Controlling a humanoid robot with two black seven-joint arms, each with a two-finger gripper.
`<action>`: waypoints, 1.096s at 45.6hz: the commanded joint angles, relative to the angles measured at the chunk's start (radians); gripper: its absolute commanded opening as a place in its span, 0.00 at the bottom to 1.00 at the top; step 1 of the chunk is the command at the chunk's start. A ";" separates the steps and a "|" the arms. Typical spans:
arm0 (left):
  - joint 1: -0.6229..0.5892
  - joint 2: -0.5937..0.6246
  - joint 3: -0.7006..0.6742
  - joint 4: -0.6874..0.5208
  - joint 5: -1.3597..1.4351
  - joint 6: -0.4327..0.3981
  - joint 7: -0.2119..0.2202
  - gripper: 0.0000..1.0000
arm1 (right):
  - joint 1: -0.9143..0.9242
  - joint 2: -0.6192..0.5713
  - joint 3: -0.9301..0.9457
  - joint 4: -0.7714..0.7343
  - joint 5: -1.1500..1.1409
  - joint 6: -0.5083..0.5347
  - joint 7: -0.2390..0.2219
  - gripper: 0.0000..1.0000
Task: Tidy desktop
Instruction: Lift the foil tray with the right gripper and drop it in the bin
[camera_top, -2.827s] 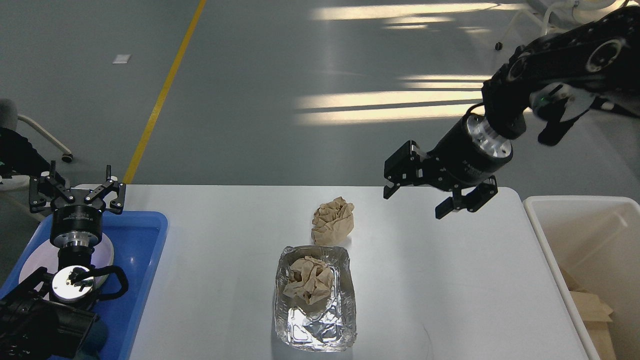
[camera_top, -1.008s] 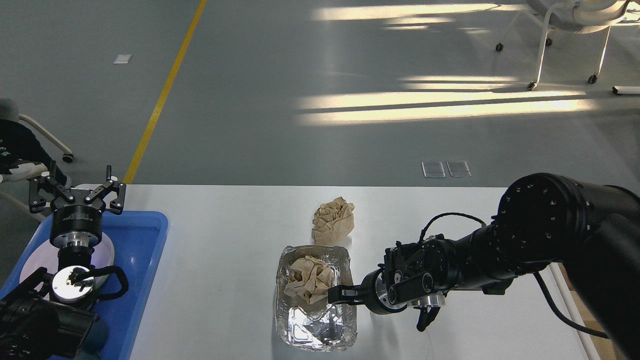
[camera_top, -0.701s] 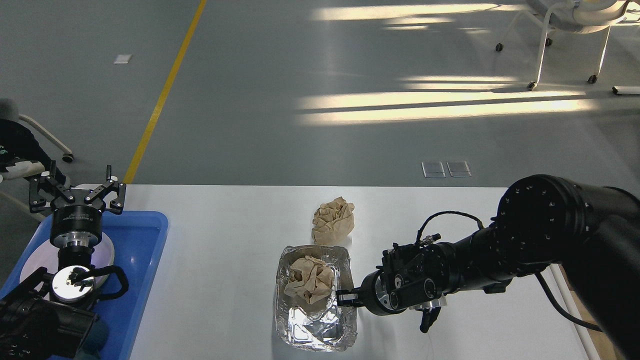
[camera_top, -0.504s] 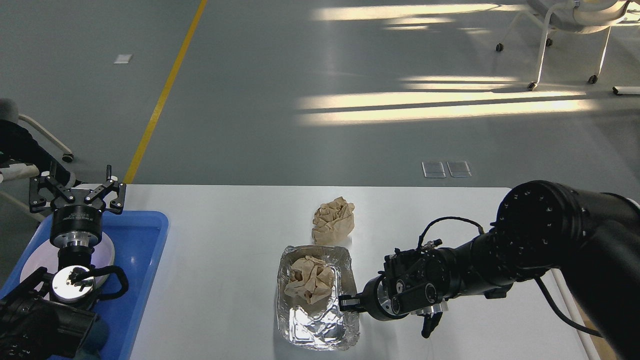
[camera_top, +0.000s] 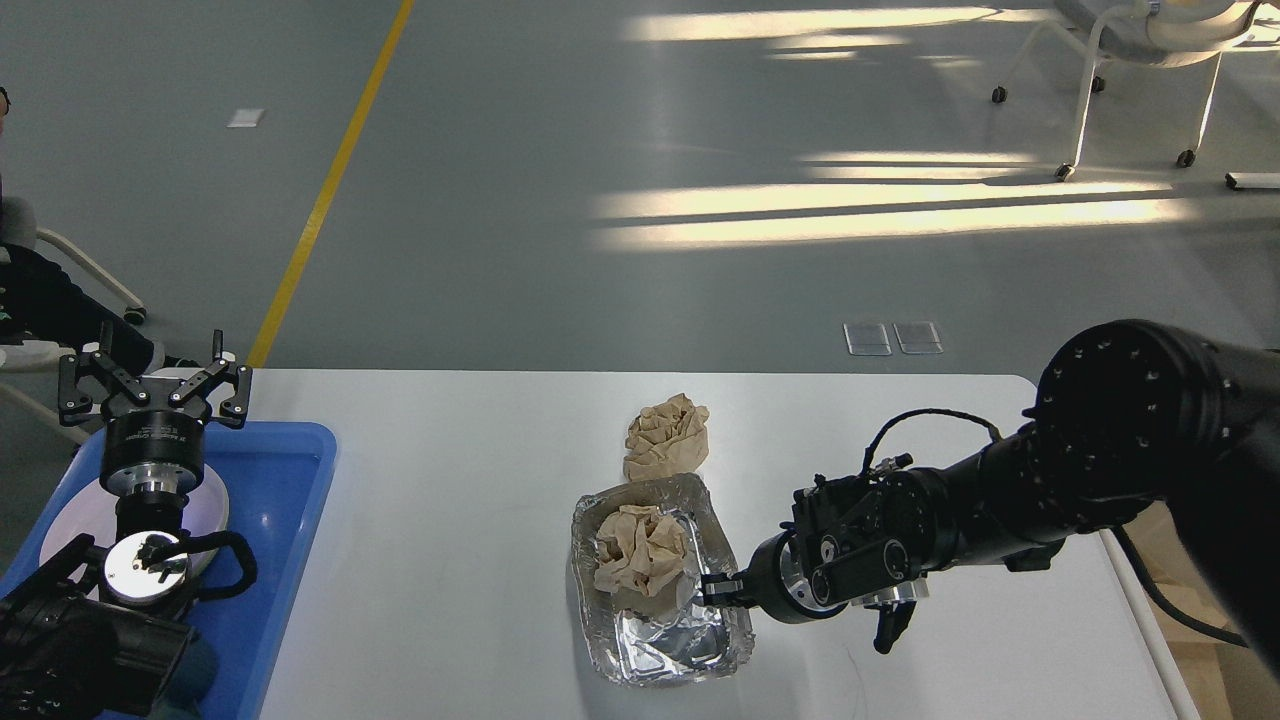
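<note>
The desktop (camera_top: 450, 470) is a wide white tabletop. A crumpled foil tray (camera_top: 660, 585) lies on it near the front middle, skewed, with a crumpled brown paper ball (camera_top: 645, 550) inside. A second brown paper ball (camera_top: 667, 438) lies just behind the tray. My right gripper (camera_top: 722, 590) reaches in from the right and is shut on the tray's right rim. My left gripper (camera_top: 152, 385) is open and empty, pointing level forward above the blue tray.
A blue plastic tray (camera_top: 285, 480) holding a white plate (camera_top: 205, 510) sits at the left table edge. The edge of a white bin (camera_top: 1130, 575) shows at the right, mostly hidden by my right arm. A chair (camera_top: 1150, 40) stands far back right.
My right arm swung down from above the table and closed on the foil tray's right rim, then dragged the tray to the right, rotating it. The left arm has not moved.
</note>
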 joint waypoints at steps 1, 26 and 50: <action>0.000 0.000 0.000 -0.001 0.000 0.000 0.000 0.96 | 0.070 -0.051 0.007 0.068 -0.025 0.001 0.007 0.00; 0.000 0.000 0.000 0.000 0.000 0.000 0.000 0.96 | 0.382 -0.345 0.008 0.176 -0.057 0.157 0.222 0.00; 0.000 0.000 0.000 0.000 0.000 0.000 0.000 0.96 | 0.436 -0.637 -0.004 -0.072 -0.032 0.364 0.217 0.00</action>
